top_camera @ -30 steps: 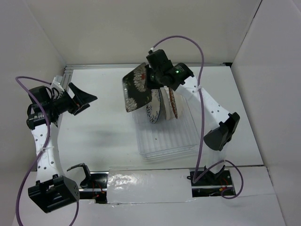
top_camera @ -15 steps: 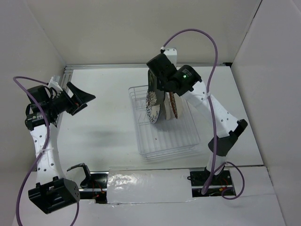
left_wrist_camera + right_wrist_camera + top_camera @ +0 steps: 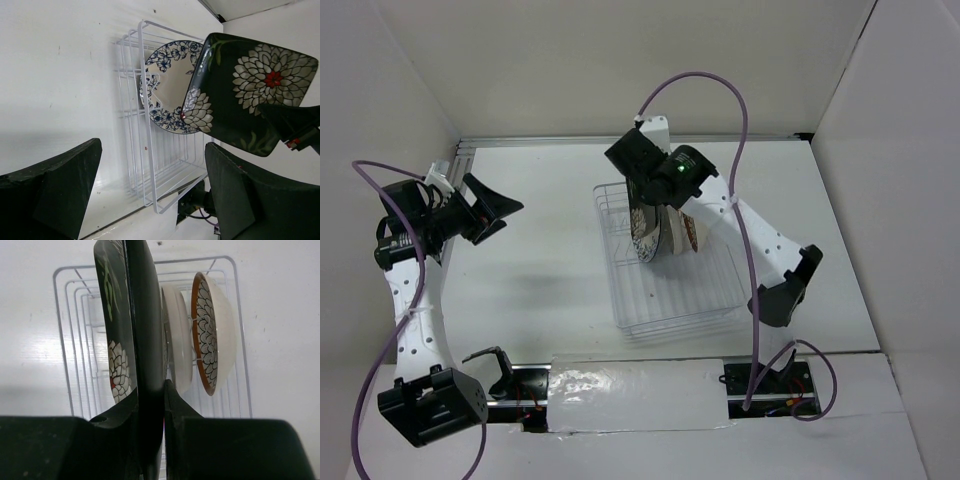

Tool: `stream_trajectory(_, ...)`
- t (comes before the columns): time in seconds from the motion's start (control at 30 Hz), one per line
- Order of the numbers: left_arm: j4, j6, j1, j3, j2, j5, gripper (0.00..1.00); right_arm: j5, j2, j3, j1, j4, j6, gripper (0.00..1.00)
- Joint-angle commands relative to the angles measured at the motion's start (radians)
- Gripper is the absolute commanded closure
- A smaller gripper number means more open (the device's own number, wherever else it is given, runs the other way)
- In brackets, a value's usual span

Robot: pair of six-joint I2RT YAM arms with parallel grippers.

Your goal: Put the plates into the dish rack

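Well, on the white counter (image 3: 540, 270) sat the dish rack (image 3: 675, 295), and three round plates stood on edge in it side by side: the blue-white floral plate (image 3: 167, 90), the cream plate (image 3: 179, 340) and the brown-rimmed plate (image 3: 210, 340). My right tool (image 3: 150, 400) was clenched on the dark square floral plate (image 3: 250, 95), holding it upright over the rack just beside the blue-white one, while my left tool (image 3: 500, 208) hung released, well apart to the left.

White arms (image 3: 415, 320), black hands (image 3: 500, 215), purple cables (image 3: 695, 73).
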Motion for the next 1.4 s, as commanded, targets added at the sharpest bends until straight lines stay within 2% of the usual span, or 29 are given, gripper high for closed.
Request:
stream_trajectory(0.0,0.027,0.008,-0.002,0.003,0.008,0.02,0.04,0.063,0.008,0.063,0.011,0.038,-0.002,1.0)
stream_trajectory(0.7,0.033,0.015,0.0,-0.022,0.006,0.012,0.03,-0.046,0.088,0.083,0.01,0.035,-0.046,1.0)
stream_trajectory(1.37,0.021,0.026,0.0,-0.027,0.006,-0.005,0.03,-0.054,0.159,0.061,-0.01,0.041,0.012,1.0)
